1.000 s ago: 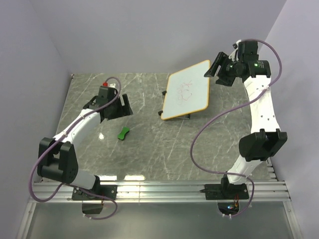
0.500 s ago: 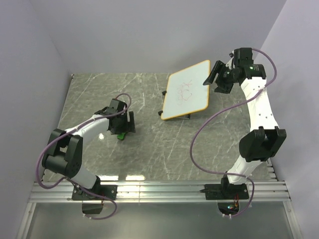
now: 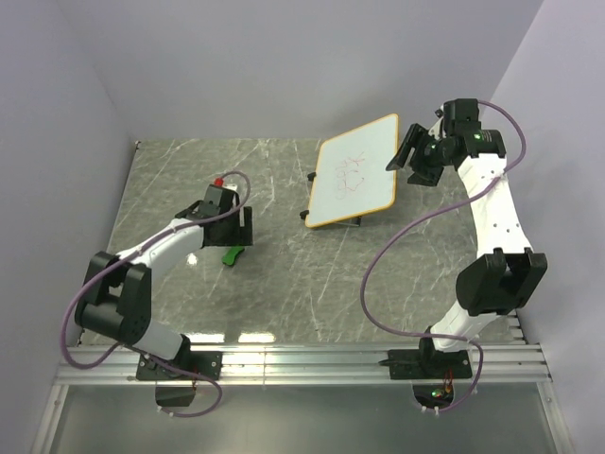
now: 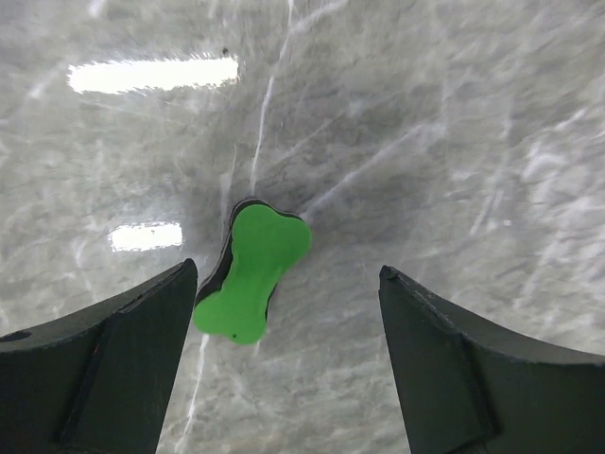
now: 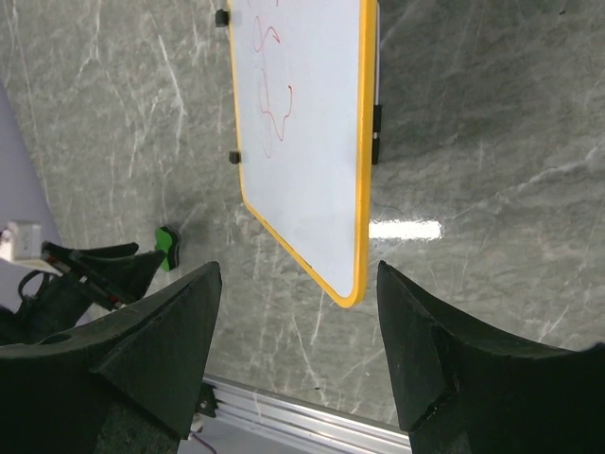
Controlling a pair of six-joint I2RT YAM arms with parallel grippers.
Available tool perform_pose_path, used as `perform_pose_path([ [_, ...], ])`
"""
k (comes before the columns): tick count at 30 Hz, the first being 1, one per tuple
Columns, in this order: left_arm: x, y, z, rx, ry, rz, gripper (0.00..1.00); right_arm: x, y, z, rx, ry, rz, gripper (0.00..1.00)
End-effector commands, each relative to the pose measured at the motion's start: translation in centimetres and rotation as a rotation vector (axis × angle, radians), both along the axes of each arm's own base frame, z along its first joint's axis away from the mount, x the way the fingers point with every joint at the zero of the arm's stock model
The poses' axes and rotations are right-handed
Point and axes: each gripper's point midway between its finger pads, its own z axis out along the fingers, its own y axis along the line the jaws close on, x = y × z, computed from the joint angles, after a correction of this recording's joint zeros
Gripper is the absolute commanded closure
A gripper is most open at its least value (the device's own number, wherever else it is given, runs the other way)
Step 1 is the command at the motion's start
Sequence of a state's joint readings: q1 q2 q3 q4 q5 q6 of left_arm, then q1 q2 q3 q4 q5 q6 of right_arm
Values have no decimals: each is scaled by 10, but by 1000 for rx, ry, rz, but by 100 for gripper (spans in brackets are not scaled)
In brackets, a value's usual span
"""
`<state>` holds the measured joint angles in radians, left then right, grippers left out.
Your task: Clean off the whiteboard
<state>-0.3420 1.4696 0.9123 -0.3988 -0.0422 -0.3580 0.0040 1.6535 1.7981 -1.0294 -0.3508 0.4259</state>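
Spread fingers (image 4: pixel 113 369) of the left gripper (image 4: pixel 285 279) frame a small green bow-shaped eraser (image 4: pixel 255 274). The right gripper (image 5: pixel 299 274), also spread, frames a corner of the orange-rimmed, red-scribbled whiteboard (image 5: pixel 302 142).

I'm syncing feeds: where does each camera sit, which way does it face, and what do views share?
Top external: above, behind the bases, looking down on table, whiteboard, eraser; both arms show.
Left wrist: looks down at the eraser between the open left gripper.
Right wrist: looks down at the whiteboard past the open right gripper.
Shared: eraser in all three.
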Motion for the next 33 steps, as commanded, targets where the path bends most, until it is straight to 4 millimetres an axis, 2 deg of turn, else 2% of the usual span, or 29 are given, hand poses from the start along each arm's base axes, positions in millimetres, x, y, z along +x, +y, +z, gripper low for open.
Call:
perform_pose_path([
  [1, 6, -5, -10, 11, 17, -63, 16, -3, -3, 19, -21, -77, -4, 27],
  [7, 3, -5, -31, 23, 82, -50, 18, -6, -5, 19, -33, -80, -9, 26],
  [11, -3, -3, -42, 31, 121, -44, 25, -7, -7, 19, -43, -82, -12, 27],
  [18, -11, -1, -55, 36, 158, -32, 50, -7, -8, 14, -47, -77, -17, 27],
  [19, -11, -1, -54, 35, 158, -29, 51, -6, -8, 15, -47, -80, -17, 27],
  [20, -11, -1, -53, 32, 150, -26, 60, -6, -8, 14, -49, -82, -15, 27],
  [23, -11, -1, -52, 27, 148, -23, 73, -3, -7, 16, -43, -91, -14, 27],
  [24, -11, -2, -50, 26, 147, -21, 83, -3, -6, 16, -38, -92, -13, 27],
  [26, -3, -5, -41, 16, 123, -19, 90, -2, 0, 18, 7, -100, -9, 27],
  [27, 1, -9, -35, -4, 112, -29, 96, -6, 5, 9, 36, -76, -3, 27],
  [28, 7, -13, -28, -20, 92, -37, 97, -8, 10, 11, 65, -84, 1, 27],
  [29, 19, -25, -10, -69, 49, -74, 100, -4, 16, 13, 101, -106, -8, 27],
  [30, 27, -32, 1, -90, 20, -91, 100, -9, 21, -1, 131, -79, -5, 27],
  [31, 35, -37, 13, -112, -2, -101, 100, -11, 24, 4, 150, -107, -6, 27],
  [32, 54, -50, 37, -153, -52, -122, 100, -7, 26, 7, 163, -140, -4, 27],
  [33, 63, -58, 50, -182, -75, -136, 100, -9, 26, 0, 157, -126, -16, 27],
])
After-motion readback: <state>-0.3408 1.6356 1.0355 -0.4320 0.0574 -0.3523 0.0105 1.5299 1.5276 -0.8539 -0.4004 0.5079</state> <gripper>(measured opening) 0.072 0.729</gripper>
